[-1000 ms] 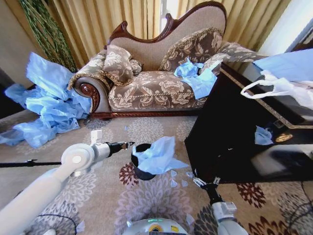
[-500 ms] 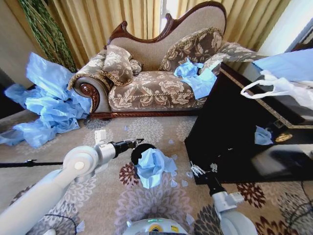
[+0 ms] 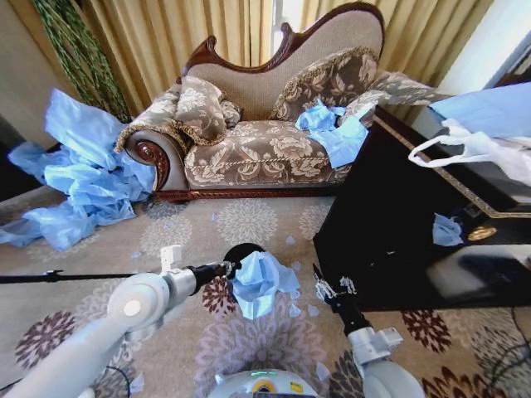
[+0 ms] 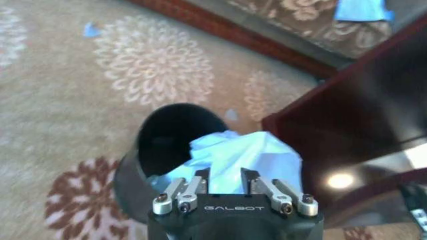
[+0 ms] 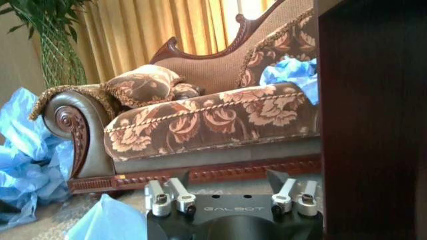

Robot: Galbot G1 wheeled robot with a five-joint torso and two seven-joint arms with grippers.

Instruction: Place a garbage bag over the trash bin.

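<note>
The garbage bag, thin crinkled light blue plastic, lies bunched over the near rim of the black trash bin on the flowered rug. The left pincer, marked GALBOT, pinches the bag. The right pincer hangs spread open, holding nothing, beside the dark cabinet.

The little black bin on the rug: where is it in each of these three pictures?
Head view: the trash bin stands on the rug at centre, the garbage bag draped over its near side.
Left wrist view: trash bin in the middle, beyond the left gripper.
Right wrist view: not in it.
Shared landmark: the sofa.
</note>
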